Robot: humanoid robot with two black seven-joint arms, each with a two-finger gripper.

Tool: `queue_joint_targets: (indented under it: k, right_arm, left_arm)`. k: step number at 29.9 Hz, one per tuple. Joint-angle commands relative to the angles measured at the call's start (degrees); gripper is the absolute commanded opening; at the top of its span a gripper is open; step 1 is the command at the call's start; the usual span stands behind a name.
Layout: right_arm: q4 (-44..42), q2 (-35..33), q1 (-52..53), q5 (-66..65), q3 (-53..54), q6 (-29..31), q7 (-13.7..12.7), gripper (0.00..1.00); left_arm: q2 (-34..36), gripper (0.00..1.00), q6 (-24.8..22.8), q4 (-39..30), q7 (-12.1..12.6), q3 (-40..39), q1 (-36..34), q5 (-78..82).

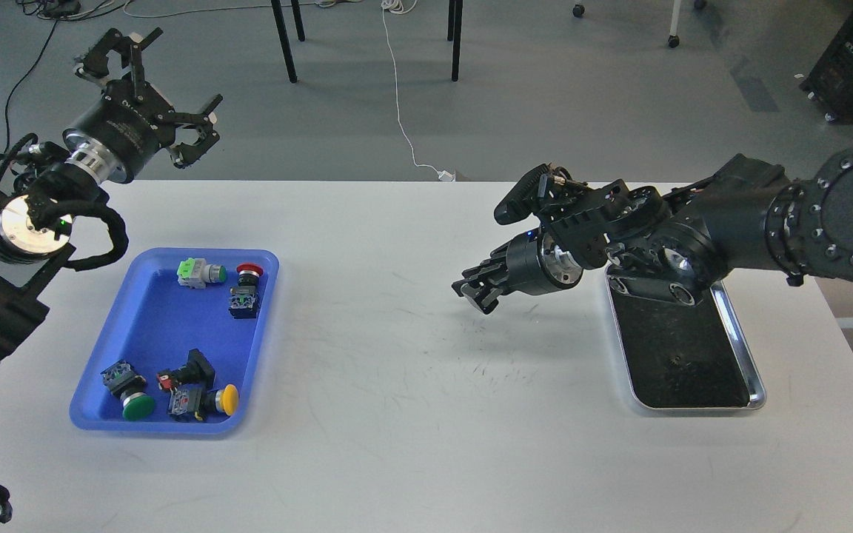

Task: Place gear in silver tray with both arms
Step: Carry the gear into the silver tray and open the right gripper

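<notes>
Both grippers are held above the white table (412, 414), nothing gripped.

Left of the silver tray (756, 389), the right gripper (471, 290) is seen, fingers too dark to tell apart. Far left of it, the left gripper (156, 89) is spread wide beyond the blue tray (146, 311), where pushbutton parts (208, 400) are kept.

The left gripper (149, 89) is raised high on its bent arm, fingers spread wide apart. The right gripper (477, 289) reaches inward and low, fingers drawn together, its wrist angled downward behind it.
</notes>
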Motion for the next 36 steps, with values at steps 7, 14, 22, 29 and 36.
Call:
queue_joint_targets:
  k: [7, 14, 22, 29, 36]
  right_arm:
    - [4.19, -14.34, 0.47, -14.96, -5.06, -0.61, -0.59, 0.13]
    - [2.26, -18.84, -4.27, -18.92, -5.58, -2.71, -0.59, 0.13]
    - [1.29, -20.16, -7.44, -19.09, -5.67, -3.24, -0.59, 0.13]
    - [-1.43, -20.07, -10.16, -19.01, -5.23, -3.59, -1.21, 0.17]
    - [-1.17, -20.07, -10.25, -18.92, -5.14, -3.68, -1.21, 0.34]
  left_arm:
    - [0.43, 0.98, -0.08, 0.01, 0.00, 0.00, 0.00, 0.00]
    - [0.34, 0.98, 0.01, 0.01, 0.00, 0.00, 0.00, 0.00]
    - [0.34, 0.98, 0.09, 0.01, 0.00, 0.00, 0.00, 0.00]
    - [0.43, 0.98, 0.09, 0.01, 0.00, 0.00, 0.00, 0.00]
    - [0.43, 0.98, 0.09, 0.01, 0.00, 0.00, 0.00, 0.00]
